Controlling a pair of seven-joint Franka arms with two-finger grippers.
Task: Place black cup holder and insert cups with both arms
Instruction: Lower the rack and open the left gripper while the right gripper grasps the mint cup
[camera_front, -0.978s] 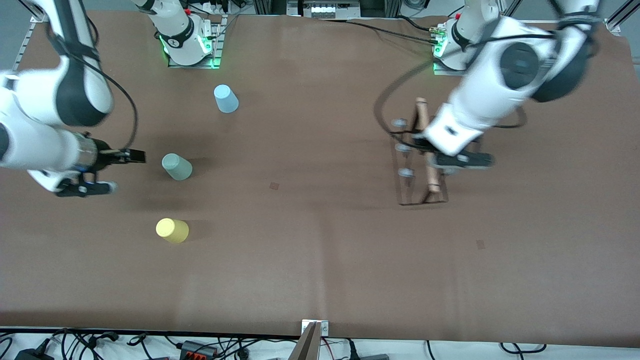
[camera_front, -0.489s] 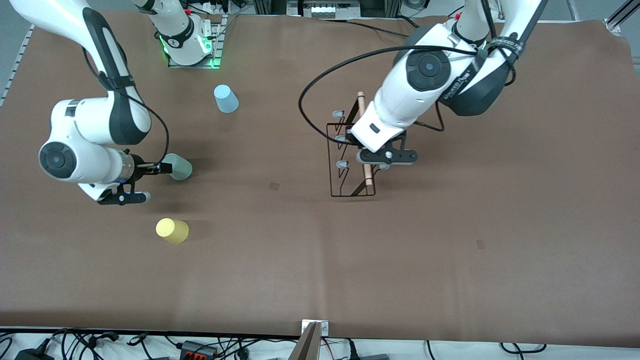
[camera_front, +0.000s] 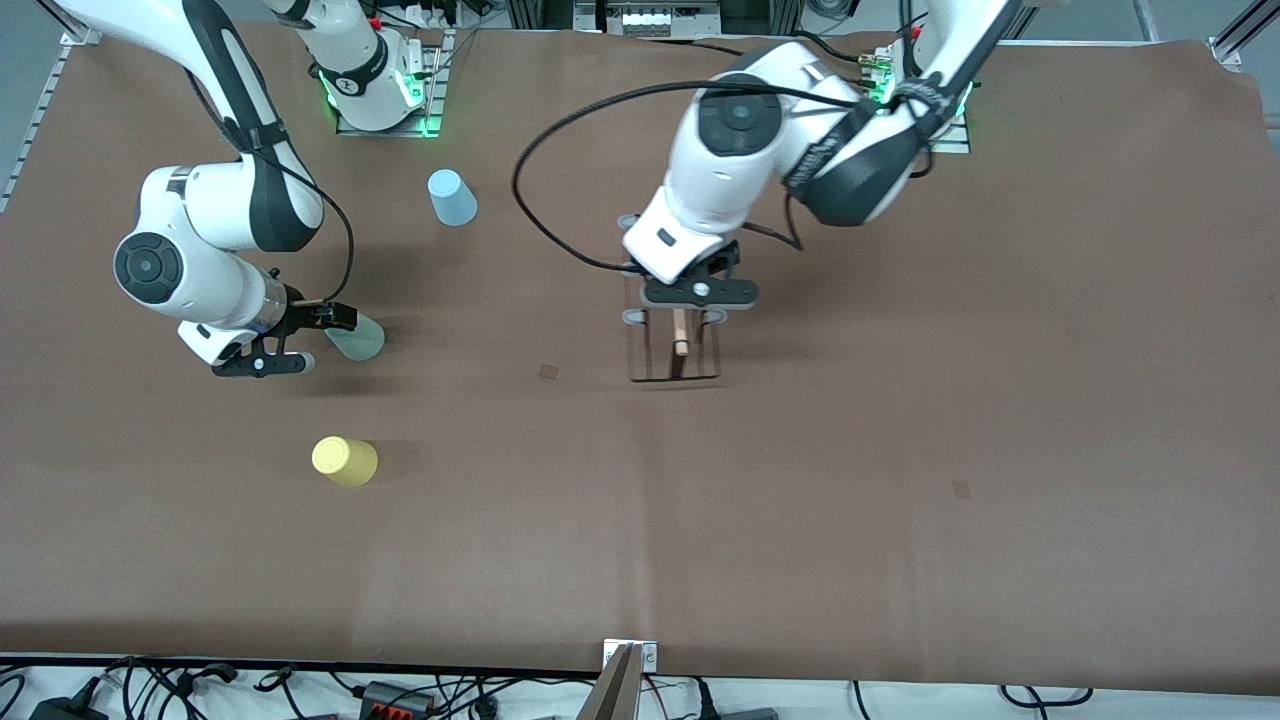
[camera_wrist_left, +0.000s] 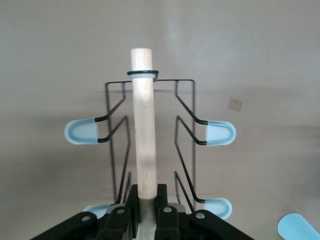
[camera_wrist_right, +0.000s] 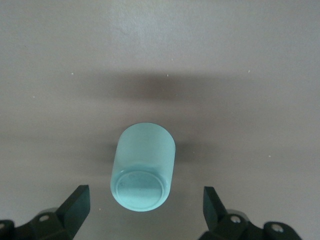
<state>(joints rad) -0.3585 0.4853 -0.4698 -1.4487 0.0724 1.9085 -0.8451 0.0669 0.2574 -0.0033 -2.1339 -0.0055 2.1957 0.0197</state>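
Front view first. Left claw (camera_front: 690, 300) is over the middle of the table (camera_front: 900, 500), clenched on the wooden handle (camera_front: 680, 335) of the black cup holder (camera_front: 672, 350); the arm hides most of the rack, and only its lower wire frame and handle end show below the claw. Whether the base rests on the table cannot be told from here. Right claw (camera_front: 335, 320) sits low at the pale green cup (camera_front: 358, 338), toward the right arm's end of the table, fingers spread; the cup's top is partly covered by it. The light blue cup (camera_front: 452, 197) stands nearer the robot bases than that claw, well apart from it. The yellow cup (camera_front: 345, 461) stands nearer the front camera than that claw, also well apart.

Left wrist view. The claw (camera_wrist_left: 146, 212) grips the handle (camera_wrist_left: 142, 130) between both fingers, which the front view hides. The holder (camera_wrist_left: 150, 140) shows upright wire sides and blue-capped prongs (camera_wrist_left: 220, 133) on either side of the rod.

Right wrist view. The claw (camera_wrist_right: 145, 202) is released, fingers (camera_wrist_right: 75, 205) wide on either side of the green cup (camera_wrist_right: 144, 172), clear of its walls. The cup stands upside down, base up, a detail not visible from the front.
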